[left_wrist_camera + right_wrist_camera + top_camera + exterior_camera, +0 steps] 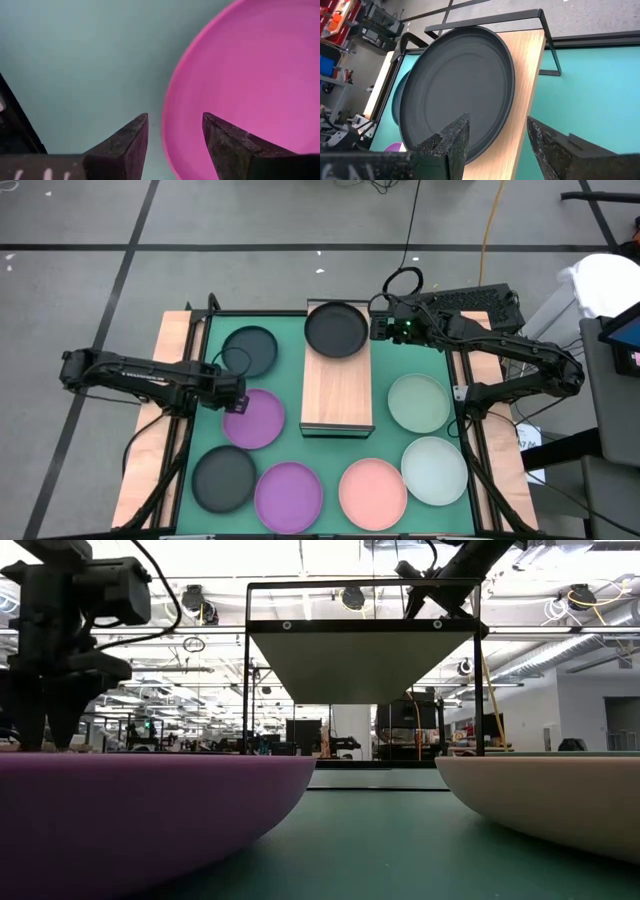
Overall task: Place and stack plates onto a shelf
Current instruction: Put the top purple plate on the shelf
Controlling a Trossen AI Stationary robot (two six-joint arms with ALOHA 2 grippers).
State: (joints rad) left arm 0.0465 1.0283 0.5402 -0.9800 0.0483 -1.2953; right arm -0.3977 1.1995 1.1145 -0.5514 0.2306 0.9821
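Step in hand: I judged the left arm was about to take a purple plate while the right arm finished at the shelf.
Left claw (172, 145): spread, its fingers straddling the rim of the purple plate (253, 418) near the mat's left side, not yet pinching.
Right claw (497, 145): spread and empty, just beside the dark grey plate (455, 90).
Dark grey plate: it lay flat on the far end of the wooden shelf (338, 390).
Doing it well: I wanted one finger inside the rim, one outside, before pressing together.
Risk: I thought a shallow bite would let the plate tip out.
Waiting: the other plates lay on the green mat (385, 360).
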